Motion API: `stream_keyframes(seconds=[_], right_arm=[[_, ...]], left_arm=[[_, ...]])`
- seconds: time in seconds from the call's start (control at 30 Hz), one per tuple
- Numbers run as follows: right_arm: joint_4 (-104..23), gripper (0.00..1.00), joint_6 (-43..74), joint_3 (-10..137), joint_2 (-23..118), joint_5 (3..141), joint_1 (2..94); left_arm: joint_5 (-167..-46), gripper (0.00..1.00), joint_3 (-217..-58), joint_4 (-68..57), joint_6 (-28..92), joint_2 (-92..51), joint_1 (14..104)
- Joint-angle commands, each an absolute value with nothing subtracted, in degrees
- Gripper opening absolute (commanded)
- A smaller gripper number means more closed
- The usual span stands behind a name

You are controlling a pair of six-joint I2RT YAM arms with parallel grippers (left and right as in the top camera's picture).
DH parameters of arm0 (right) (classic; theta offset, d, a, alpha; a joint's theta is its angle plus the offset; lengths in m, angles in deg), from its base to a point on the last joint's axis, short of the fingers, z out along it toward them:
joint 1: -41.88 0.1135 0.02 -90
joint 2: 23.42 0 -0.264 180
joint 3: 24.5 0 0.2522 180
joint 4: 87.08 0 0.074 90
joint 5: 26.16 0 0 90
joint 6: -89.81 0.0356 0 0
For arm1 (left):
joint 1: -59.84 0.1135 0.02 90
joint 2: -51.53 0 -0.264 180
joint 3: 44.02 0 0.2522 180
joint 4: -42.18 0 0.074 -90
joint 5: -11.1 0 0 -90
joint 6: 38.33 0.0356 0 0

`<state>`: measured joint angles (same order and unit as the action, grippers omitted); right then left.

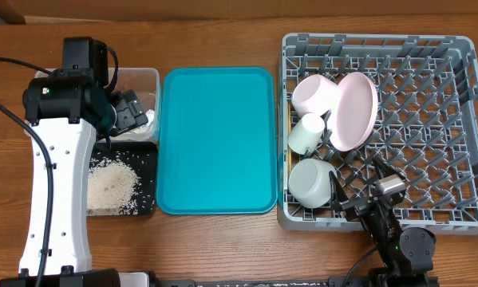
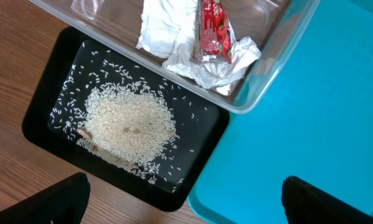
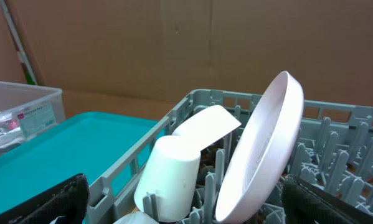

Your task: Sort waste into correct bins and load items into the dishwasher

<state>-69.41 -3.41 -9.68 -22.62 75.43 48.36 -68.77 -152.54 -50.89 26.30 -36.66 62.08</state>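
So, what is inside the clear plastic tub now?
A crumpled white tissue and a red wrapper lie in the clear tub. From overhead, the left arm covers its left part, so anything there is hidden.

Table (image 1: 223, 247): brown wood grain.
Big tray (image 1: 216, 139): plain teal.
Rack (image 1: 430, 48): grey, a grid pattern all over.
Plate (image 1: 355, 112): pale pink.
Tall cup (image 1: 312, 94): pale pink.
Small cup (image 1: 306, 134): white.
Bowl (image 1: 312, 182): white.
Small tray (image 2: 40, 115): black, speckled with white rice (image 2: 129, 124).
Tub (image 2: 261, 62): clear.
Tissue (image 2: 167, 25): white.
Wrapper (image 2: 212, 28): red and shiny.
My left arm (image 1: 59, 183): white shell, black joints.
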Motion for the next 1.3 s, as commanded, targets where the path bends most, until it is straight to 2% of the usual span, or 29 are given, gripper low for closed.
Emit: stream_keyframes(seconds=[0.0,0.1,0.2,1.27], right_arm=[[-69.7,1.00,-3.4,-10.3,-23.3,71.7,48.7],[-69.6,1.00,-2.9,-10.3,-23.3,67.9,48.7],[-68.5,1.00,3.4,-10.3,-23.3,63.0,48.7],[-68.5,1.00,3.5,-10.3,-23.3,63.5,48.7]], left_arm=[[-68.4,1.00,-153.1,-50.8,26.1,-36.9,62.1],[-68.4,1.00,-153.1,-50.8,26.1,-36.9,62.1],[-68.4,1.00,-153.1,-50.8,26.1,-36.9,62.1],[-68.4,1.00,-153.1,-50.7,26.1,-36.9,62.1]])
